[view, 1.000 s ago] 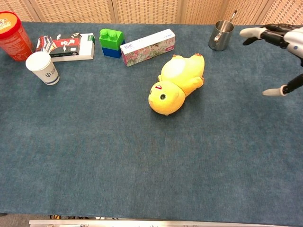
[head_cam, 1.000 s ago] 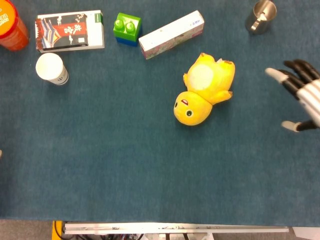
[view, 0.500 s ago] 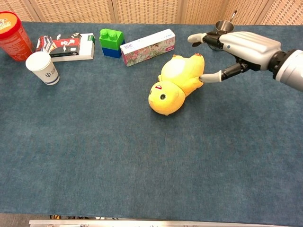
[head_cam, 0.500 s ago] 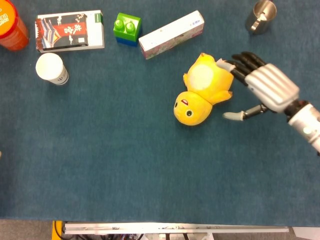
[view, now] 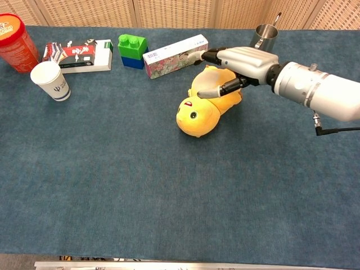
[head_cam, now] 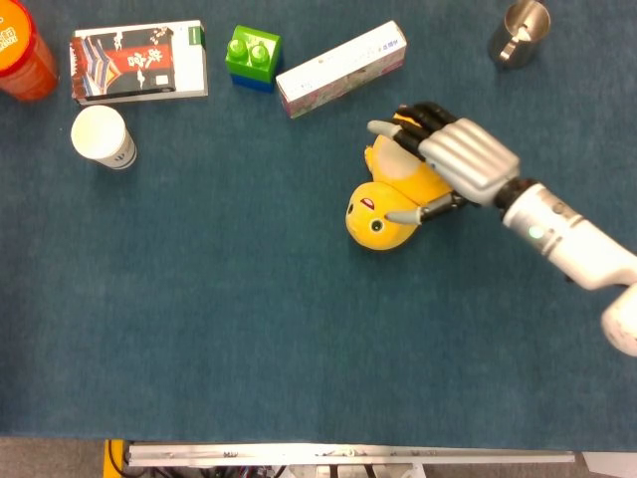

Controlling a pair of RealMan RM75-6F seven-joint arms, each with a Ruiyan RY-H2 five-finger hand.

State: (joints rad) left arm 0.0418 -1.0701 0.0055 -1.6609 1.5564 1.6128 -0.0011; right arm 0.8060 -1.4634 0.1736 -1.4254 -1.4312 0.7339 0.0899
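**Mara:** Head view first, biggest thing down: what carries it all?

**Jonas:** A table covered in dark teal-blue carpet-like cloth. Next in size is the robot's right arm, a white and silver tube coming in from the right edge. Its silver-backed right hand hovers over the body of a yellow plush chick-like toy.

**Mara:** How do the fingers stand?

**Jonas:** Spread over the toy's body, with black fingers curved over its far end and the thumb reaching along its near flank toward the head. In the chest view the right hand hovers above the toy, thumb over its body. They are open above it, not wrapped round it. The toy lies flat on the table.

**Mara:** And where does the toy lie?

**Jonas:** Right of centre, head toward the near side, just in front of a long white carton with a pink floral print, which lies tilted.

**Mara:** The left hand?

**Jonas:** Neither view shows it.

**Mara:** The rest, going down in size?

**Jonas:** At the far left, a flat white box with a red, black and white picture; an orange-red cylindrical canister at the corner beside it; a white paper cup just in front of the box; a green toy brick stacked on a blue one between box and carton; and a small steel cup with a handle at the far right, well apart from the hand.
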